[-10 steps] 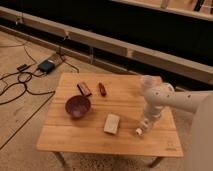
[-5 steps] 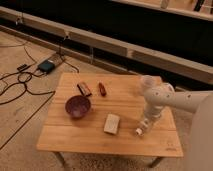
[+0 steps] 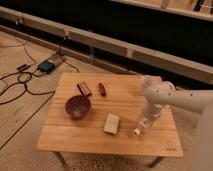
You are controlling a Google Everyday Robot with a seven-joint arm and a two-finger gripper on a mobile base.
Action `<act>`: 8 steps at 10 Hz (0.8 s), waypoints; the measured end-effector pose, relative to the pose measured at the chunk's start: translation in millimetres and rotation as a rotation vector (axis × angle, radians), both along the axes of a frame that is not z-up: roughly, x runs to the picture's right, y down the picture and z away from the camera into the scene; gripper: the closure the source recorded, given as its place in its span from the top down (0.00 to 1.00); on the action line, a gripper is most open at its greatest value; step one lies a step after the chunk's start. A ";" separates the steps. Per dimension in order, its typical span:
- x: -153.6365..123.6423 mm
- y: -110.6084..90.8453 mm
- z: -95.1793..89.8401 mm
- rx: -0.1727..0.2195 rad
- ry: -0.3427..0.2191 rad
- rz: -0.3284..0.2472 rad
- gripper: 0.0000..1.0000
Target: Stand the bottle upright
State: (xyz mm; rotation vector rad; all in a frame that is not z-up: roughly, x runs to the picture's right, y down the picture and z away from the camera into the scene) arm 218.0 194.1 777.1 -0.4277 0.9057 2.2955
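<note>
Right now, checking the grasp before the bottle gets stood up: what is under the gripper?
Below the shut gripper is the bare wooden table.

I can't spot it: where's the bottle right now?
In the camera view, the bottle is on the table, toward its far side, behind the white block, away from the gripper.
</note>
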 end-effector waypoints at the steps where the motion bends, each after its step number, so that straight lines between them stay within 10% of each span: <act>1: -5.3 -3.2 -6.8 -0.010 -0.014 0.010 0.00; 8: -46.7 -44.3 -38.7 -0.133 -0.296 0.214 0.00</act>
